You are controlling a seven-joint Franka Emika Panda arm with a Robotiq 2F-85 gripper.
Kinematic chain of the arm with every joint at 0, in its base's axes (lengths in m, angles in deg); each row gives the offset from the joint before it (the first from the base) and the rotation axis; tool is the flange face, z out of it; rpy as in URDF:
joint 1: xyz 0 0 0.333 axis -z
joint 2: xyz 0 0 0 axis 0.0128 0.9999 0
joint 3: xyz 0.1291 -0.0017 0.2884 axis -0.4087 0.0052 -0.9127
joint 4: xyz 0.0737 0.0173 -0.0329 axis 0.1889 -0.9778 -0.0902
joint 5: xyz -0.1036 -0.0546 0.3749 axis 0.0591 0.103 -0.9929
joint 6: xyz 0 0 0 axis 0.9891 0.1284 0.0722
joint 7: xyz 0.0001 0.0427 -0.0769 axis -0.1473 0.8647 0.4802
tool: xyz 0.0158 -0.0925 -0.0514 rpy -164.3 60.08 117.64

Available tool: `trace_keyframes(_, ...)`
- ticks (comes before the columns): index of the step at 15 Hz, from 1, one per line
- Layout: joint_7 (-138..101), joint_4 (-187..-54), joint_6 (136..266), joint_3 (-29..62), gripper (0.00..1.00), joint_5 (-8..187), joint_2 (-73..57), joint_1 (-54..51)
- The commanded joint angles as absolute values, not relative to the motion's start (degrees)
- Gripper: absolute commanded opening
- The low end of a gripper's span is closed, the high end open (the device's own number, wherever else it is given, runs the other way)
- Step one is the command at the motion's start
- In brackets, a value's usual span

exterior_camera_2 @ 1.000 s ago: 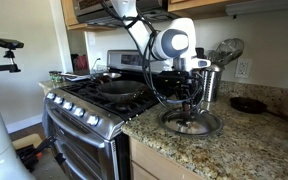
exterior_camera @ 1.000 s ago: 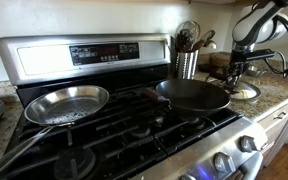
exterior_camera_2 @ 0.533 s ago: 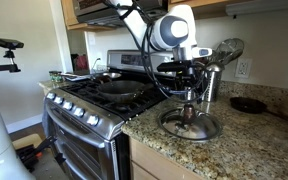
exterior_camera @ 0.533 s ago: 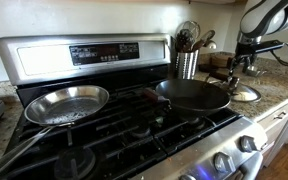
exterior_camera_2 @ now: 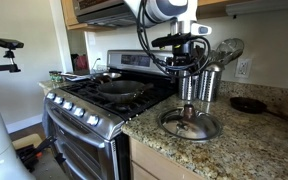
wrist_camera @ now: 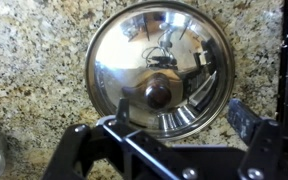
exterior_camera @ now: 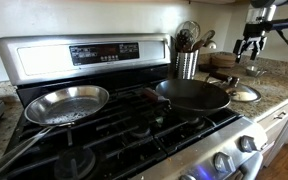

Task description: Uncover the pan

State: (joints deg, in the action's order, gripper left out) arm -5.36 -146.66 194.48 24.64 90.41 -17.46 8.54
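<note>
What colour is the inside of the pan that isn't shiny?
Black. The pan shows it best in an exterior view.

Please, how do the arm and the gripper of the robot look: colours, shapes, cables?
The arm has rounded white and grey shells. The gripper is black, with two angular, linked fingers. Black cables loop beside the wrist.

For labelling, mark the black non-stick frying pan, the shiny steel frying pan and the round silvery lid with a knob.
Black non-stick frying pan (exterior_camera: 192, 95): exterior view, middle of its dark interior.
Shiny steel frying pan (exterior_camera: 69, 102): exterior view, middle of its base.
Round silvery lid with a knob (wrist_camera: 161, 72): wrist view, dome beside the knob.
</note>
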Motion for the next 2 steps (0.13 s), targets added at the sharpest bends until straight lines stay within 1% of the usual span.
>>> trace_keyframes(1, -5.3, -146.3, 193.4, 24.0, 1.00, 90.5, -18.0, 9.2)
trace_keyframes(2, -5.3, -146.3, 193.1, 23.9, 1.00, 90.5, -18.3, 9.2)
